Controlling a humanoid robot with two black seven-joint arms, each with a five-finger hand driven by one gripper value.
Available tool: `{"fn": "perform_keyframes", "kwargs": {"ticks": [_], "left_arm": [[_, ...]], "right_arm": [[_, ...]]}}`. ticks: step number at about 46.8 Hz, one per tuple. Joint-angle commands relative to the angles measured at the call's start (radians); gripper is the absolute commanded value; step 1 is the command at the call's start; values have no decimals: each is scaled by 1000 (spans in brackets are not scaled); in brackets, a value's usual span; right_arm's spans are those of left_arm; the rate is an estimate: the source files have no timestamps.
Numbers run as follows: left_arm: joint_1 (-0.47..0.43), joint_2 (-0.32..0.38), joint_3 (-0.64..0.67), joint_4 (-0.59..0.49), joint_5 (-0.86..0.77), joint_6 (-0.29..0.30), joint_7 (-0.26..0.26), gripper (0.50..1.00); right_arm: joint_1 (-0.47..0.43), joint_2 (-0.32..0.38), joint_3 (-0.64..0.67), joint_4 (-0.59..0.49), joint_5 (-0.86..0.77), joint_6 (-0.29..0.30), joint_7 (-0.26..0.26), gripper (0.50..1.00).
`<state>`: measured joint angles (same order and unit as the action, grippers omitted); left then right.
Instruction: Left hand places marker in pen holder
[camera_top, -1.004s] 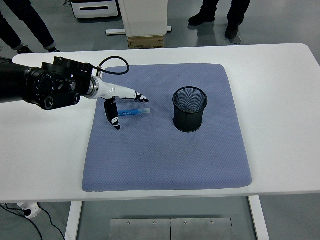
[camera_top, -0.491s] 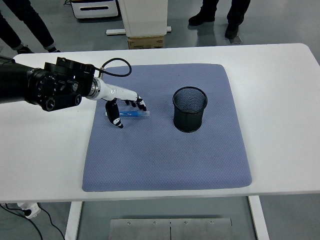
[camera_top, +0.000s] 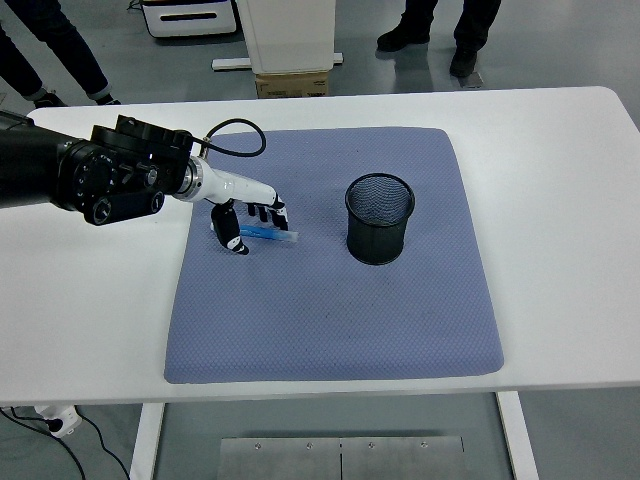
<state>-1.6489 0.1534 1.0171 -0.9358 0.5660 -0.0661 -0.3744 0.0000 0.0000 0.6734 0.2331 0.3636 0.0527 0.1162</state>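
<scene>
- Since the earlier frames, the robot's left hand (camera_top: 245, 220) has drawn its black, white-patched fingers (camera_top: 279, 212) down from a reaching spread and curled them over the slim blue marker (camera_top: 270, 235).
- The marker lies flat on the blue-grey quilted fabric mat (camera_top: 330, 320), to the left of the black wire-mesh pen holder (camera_top: 380, 218) and well apart from it; the thumb sits at the marker's far-from-holder end, the fingers over its middle.
- The hand is closing round the marker but, by the look of it, has not yet lifted it; whether the pinch is firm cannot be told.
- To do this step well, the fingers likely need to press the marker against the thumb near its middle, so it does not roll or pivot on the soft mat, before rising.
- The carry then calls for tipping the marker upright above the holder's open rim, which stands empty and upright on the mat.
- The right hand is out of view.
- No brand, label or writing is readable on the marker, holder, mat or white tabletop (camera_top: 560, 200).
</scene>
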Motion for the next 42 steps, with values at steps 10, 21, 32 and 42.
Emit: {"fn": "perform_keyframes", "kwargs": {"ticks": [10,21,32,42], "left_arm": [[3,-1,0,0,26,0,0,657],[6,-1,0,2,31,3,0,654],[9,-1,0,2,71,9,0,628],[11,-1,0,2,77,11,0,607]], "right_arm": [[0,0,0,0,0,-1,0,1000],[0,0,0,0,0,-1,0,1000],[0,0,0,0,0,-1,0,1000],[0,0,0,0,0,-1,0,1000]]}}
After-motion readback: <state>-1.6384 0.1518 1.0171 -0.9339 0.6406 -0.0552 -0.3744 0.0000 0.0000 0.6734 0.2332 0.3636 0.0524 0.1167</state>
